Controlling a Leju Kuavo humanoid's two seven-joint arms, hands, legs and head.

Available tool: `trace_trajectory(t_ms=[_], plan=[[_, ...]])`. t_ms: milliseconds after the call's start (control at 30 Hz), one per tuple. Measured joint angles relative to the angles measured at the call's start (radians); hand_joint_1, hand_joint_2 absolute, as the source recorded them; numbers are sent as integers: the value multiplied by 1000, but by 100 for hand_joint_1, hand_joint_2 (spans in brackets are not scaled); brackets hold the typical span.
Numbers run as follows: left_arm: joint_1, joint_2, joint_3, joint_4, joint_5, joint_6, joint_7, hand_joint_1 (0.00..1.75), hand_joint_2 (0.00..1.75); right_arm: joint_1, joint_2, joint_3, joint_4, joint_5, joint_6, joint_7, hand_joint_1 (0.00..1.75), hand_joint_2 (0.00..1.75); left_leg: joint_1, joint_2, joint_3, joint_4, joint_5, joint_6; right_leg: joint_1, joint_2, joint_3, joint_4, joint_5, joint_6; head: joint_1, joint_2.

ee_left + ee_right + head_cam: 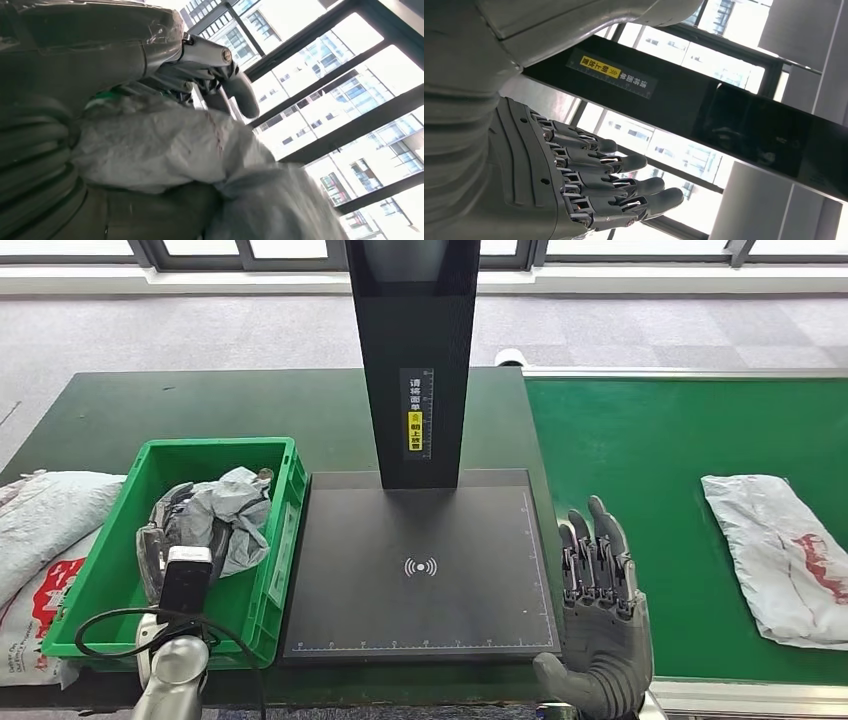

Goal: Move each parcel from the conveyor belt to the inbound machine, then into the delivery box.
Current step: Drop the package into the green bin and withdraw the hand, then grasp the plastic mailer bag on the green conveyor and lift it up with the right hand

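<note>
In the head view the left hand (160, 555) is down inside the green delivery box (285, 540), around a crumpled grey parcel (228, 508); the left wrist view shows its fingers (235, 87) and thumb clasping that parcel. The right hand (598, 620) hovers empty, fingers straight and apart, beside the inbound machine (420, 570). Another parcel (785, 555) lies on the conveyor belt (650, 450)

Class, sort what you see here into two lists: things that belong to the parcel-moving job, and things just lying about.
Belongs to the job:
grey parcel held by the left hand in the green box
white parcel on the conveyor belt
inbound machine
right hand, holding nothing

Just lying about:
white bags beside the box
</note>
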Motion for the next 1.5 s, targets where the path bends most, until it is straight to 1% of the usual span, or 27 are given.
trace_trajectory(t_ms=[133,367,733,1067,1167,1267,1400,1433,1500], plan=[[7,-2,1,-10,33,4,-24,0,0,0,0,0,0,-5,-2,0,0,175,0,0,0,0,0,0,0,0,0,0,0,0,0,0],[53,-14,1,-74,108,6,-106,0,0,-12,0,0,11,-18,-9,0,0,175,0,0,-1,0,0,0,0,1,-2,0,0,0,0,0],[89,-18,-6,-127,135,30,-138,0,0,-35,-1,0,37,-27,-25,0,0,175,0,0,-2,0,-1,-1,0,1,-3,0,0,0,0,0],[96,-18,-18,-144,147,43,-156,0,0,-35,-1,0,44,-26,-38,0,0,175,0,0,-2,0,-1,-1,0,1,-3,0,0,0,0,0],[103,-18,-20,-158,194,68,-196,0,0,-36,-2,0,46,-27,-41,0,0,175,0,0,-2,0,-1,-1,0,1,-3,0,0,0,0,0],[120,-18,-30,-208,281,119,-243,0,0,-38,-2,0,53,-29,-42,0,0,175,0,0,-2,0,-1,-1,1,1,-3,0,0,0,0,0],[162,-4,-80,-334,346,185,-254,0,0,-50,-2,-10,65,-30,-42,1,0,175,1,1,-2,0,-1,-1,1,1,-3,0,0,0,0,0],[172,2,-98,-366,359,183,-255,0,0,-52,-2,-16,69,-24,-46,2,0,175,0,1,-2,0,-1,0,1,1,-3,0,-1,0,0,0],[188,13,-130,-415,390,148,-256,0,0,-56,0,-30,78,-2,-64,13,0,175,0,1,-2,0,-2,0,1,1,-3,0,-1,0,0,0]])
